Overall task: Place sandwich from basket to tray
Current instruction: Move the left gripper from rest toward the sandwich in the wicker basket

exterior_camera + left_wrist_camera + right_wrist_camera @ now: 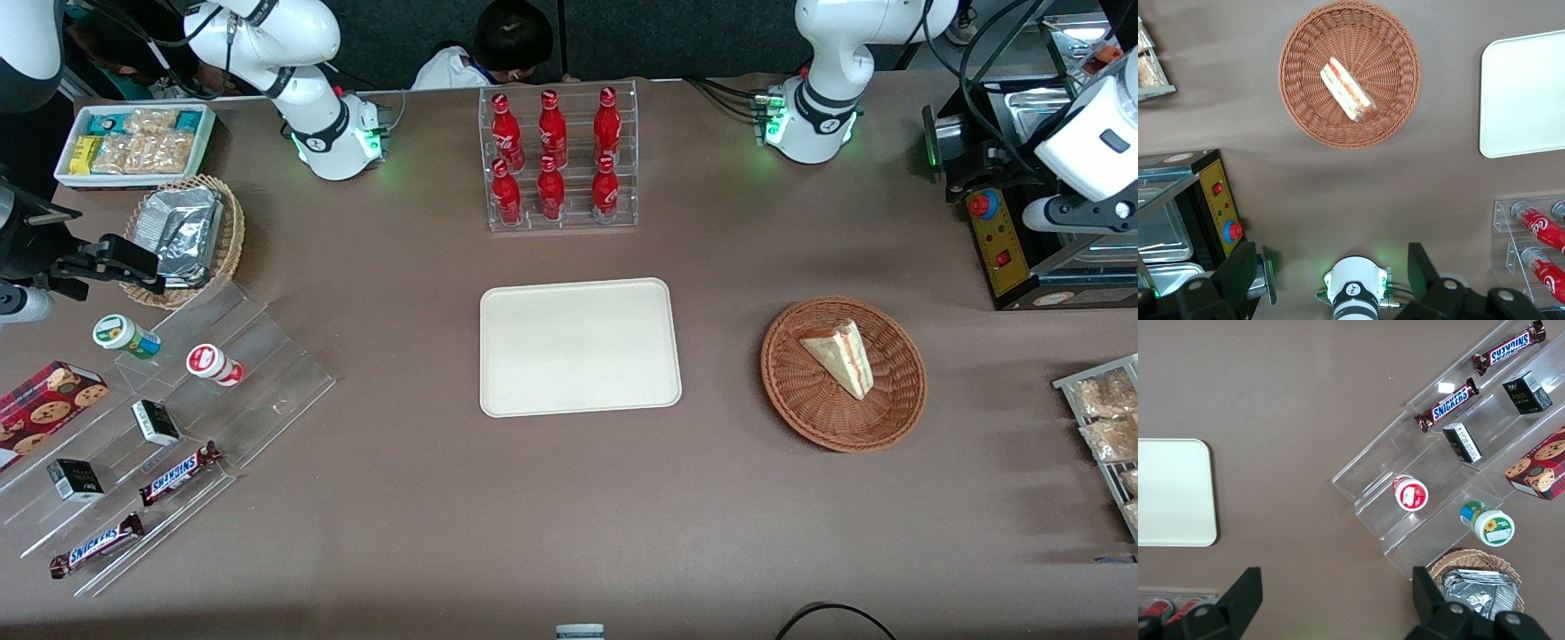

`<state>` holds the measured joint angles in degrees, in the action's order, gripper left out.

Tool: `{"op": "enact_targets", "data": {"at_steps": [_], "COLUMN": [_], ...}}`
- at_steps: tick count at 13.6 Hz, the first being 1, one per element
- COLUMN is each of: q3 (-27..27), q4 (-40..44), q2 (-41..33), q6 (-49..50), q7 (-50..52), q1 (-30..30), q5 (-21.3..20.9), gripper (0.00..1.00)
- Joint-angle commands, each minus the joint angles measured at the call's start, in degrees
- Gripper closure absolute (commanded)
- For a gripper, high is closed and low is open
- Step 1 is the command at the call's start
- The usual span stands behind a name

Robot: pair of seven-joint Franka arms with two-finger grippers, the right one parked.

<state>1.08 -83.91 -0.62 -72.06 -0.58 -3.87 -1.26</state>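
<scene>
- While the sandwich (840,357) lies in the basket (805,404) on the brown counter (427,533), the front view shows the tray (580,347) lying well apart, toward the parked arm's end, with bare counter between them.
- Its long axis runs diagonally, one end pointing toward the front camera, the layered cut edge on the working arm's side.
- Farther from the camera than the tray stands a clear rack of red bottles (553,156); a black control box (1009,240) sits near the basket, toward the working arm's end.
- From the left wrist view, the gripper (1331,273) hangs high above the counter, fingers (1241,270) spread wide and holding nothing.
- Nothing covers the sandwich (1348,90) in the basket (1305,100); the tray (1521,100) lies apart.
- From the right wrist view, only the tray (1171,493) shows, beside stepped shelves of snacks (1458,440).
</scene>
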Motion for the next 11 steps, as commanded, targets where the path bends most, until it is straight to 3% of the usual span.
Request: {"op": "enact_targets", "data": {"at_steps": [1,5,11], "q3": [0.7,0.5,0.5], "q4": [1.3,-1.2,-21.9], "q2": [0.5,2.3,-0.1], "q6": [0.5,-1.4,-22.7], "q7": [-0.6,0.1,14.7], "q1": [1.1,1.1,1.1], "q5": [0.8,0.0,-0.8], "gripper": [0.0,0.0,0.0]}}
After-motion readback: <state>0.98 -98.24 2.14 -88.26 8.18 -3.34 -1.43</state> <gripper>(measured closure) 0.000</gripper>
